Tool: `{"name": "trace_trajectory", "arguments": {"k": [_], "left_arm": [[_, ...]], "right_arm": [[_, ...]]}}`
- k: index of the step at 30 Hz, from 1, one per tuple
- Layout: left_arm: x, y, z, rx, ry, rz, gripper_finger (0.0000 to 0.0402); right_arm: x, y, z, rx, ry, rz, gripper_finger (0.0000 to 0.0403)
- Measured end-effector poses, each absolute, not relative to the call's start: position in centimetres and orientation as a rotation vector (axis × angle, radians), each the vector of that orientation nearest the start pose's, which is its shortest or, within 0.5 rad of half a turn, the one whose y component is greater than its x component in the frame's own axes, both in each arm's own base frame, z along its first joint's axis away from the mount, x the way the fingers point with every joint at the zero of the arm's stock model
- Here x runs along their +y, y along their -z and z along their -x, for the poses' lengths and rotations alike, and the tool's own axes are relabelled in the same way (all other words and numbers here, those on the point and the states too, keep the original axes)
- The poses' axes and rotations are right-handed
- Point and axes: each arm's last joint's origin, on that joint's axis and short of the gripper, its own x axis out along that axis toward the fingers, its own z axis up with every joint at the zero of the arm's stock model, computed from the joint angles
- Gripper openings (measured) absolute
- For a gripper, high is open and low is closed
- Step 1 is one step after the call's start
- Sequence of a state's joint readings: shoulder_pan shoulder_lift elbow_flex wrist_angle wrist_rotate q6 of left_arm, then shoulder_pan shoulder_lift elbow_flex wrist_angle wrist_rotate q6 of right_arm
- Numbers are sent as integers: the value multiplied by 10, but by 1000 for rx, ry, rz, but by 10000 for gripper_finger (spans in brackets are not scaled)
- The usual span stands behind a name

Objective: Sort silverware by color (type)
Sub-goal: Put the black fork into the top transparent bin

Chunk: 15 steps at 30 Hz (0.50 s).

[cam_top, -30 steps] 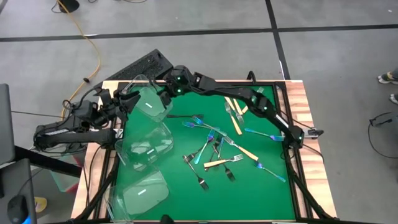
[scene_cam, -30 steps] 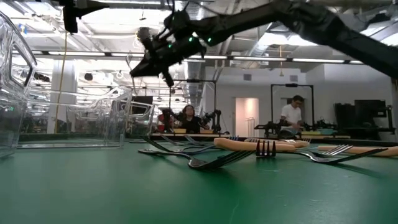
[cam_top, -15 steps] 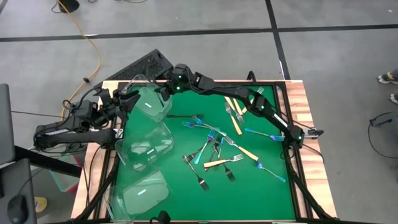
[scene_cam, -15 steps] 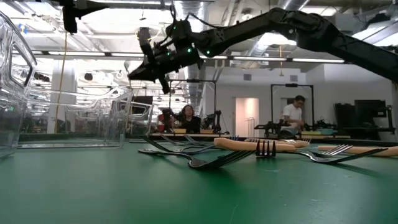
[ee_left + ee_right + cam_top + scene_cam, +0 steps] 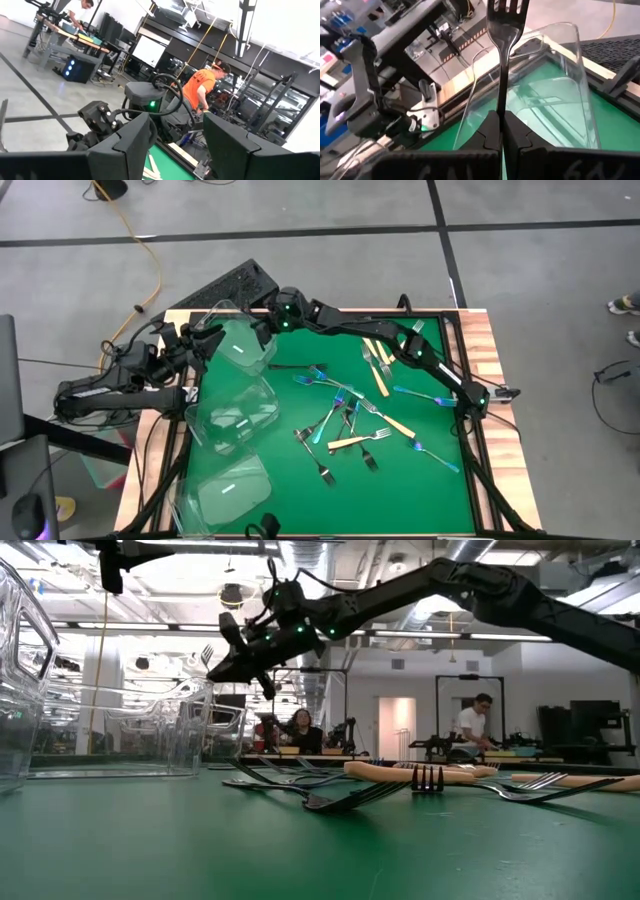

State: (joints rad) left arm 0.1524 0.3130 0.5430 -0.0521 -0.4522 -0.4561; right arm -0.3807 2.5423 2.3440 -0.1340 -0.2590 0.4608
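A dark silver-grey fork (image 5: 504, 47) is clamped by its handle between the closed fingers of the right gripper (image 5: 500, 131), tines pointing away from the wrist. In the high view the right gripper (image 5: 262, 332) sits over the far-left corner of the green surface (image 5: 420, 495), at the rim of the farthest clear tub (image 5: 243, 345). In the low view the same gripper (image 5: 232, 658) hangs well above the surface, its arm stretching in from the right.

The remaining forks lie loose on the green surface to the right of the tubs. At least three cream-handled forks (image 5: 377, 366) rest near the far edge, and two more (image 5: 352, 442) lie in the central cluster, among several blue-purple forks (image 5: 322, 379) and dark grey forks (image 5: 322, 470). Two blue-purple forks lie apart toward the right edge.

Three clear tubs stand in a row along the left side of the surface: the farthest one, a middle tub (image 5: 232, 418) and a nearest tub (image 5: 225, 492). All three look empty.

The left gripper (image 5: 205, 340) waits at the far-left edge, just beside the farthest tub; in the left wrist view its fingers (image 5: 131, 146) stand apart with nothing between them.

People are at benches in the room beyond.
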Motion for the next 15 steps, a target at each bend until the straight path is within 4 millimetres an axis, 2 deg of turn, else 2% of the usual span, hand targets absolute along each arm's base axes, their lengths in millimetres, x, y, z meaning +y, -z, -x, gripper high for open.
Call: {"name": "trace_trajectory", "arguments": {"k": [4,10,15], "left_arm": [[26,-316,-83,-314,-560,468,172],[26,-316,-83,-312,-562,461,172],[26,-316,-83,-311,-562,461,172]], "right_arm": [[-206,-226,-540,352,220,-506,16],[-205,-218,-537,433,251,-489,40],[-205,-218,-537,435,250,-489,49]]}}
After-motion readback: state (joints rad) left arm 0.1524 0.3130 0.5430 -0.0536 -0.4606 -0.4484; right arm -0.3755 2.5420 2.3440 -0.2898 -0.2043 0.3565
